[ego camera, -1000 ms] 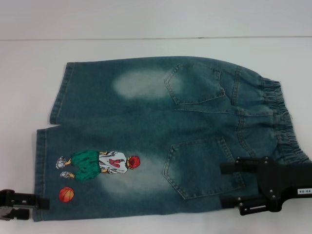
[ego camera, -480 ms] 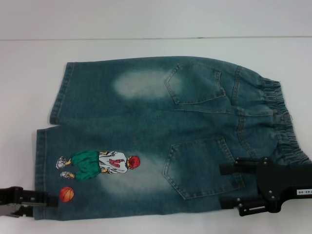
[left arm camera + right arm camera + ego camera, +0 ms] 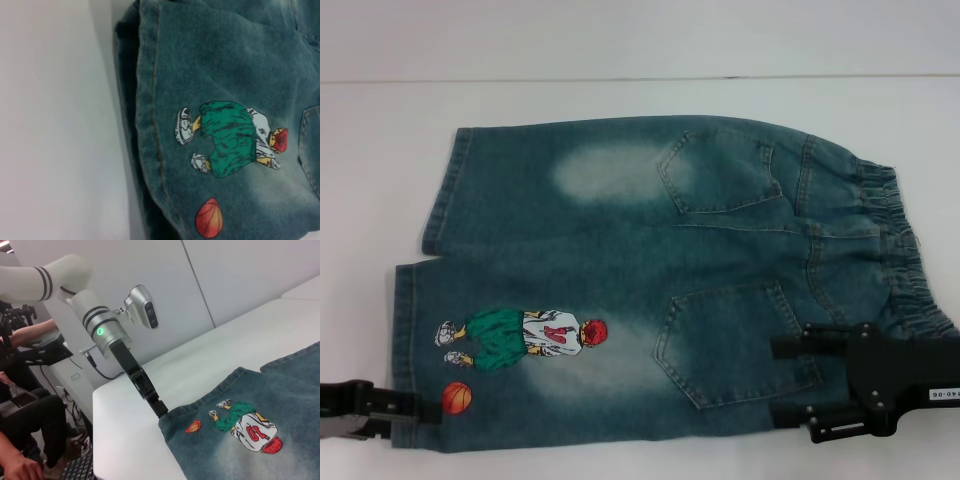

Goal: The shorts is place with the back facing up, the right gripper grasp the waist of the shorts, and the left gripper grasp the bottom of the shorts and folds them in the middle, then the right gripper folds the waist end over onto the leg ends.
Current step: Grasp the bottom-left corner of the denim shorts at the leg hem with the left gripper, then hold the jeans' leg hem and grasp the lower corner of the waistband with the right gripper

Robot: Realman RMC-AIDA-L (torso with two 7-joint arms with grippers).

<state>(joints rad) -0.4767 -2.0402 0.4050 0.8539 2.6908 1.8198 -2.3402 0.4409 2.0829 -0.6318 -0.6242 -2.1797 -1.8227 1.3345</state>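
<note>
Right claw [image 3: 788, 385] first: jaws spread wide, one finger lying over the lower back pocket [image 3: 735, 345], the other near the shorts' near edge, body sitting just off the waist [image 3: 890, 250]. Nothing pinched yet, so it reads as lined up for a grab on the elastic corner. Over on the other side, the left claw [image 3: 415, 410] has its tip right at the near hem [image 3: 402, 360], touching the denim beside the basketball print [image 3: 456, 398] (the right wrist view shows its black finger [image 3: 157, 407] meeting the corner of the cloth). Whether it is parted or pressed together, I cannot tell from here.

The shorts [image 3: 650, 270] lie flat on the white table [image 3: 620, 95], back up, both pockets showing, waist toward the right arm, hems toward the left. That layout suits the plan: each claw takes the end nearest it, on the same near edge, so the near half can be carried over the far half. My read: both are at the grasp stage, fold not begun.
</note>
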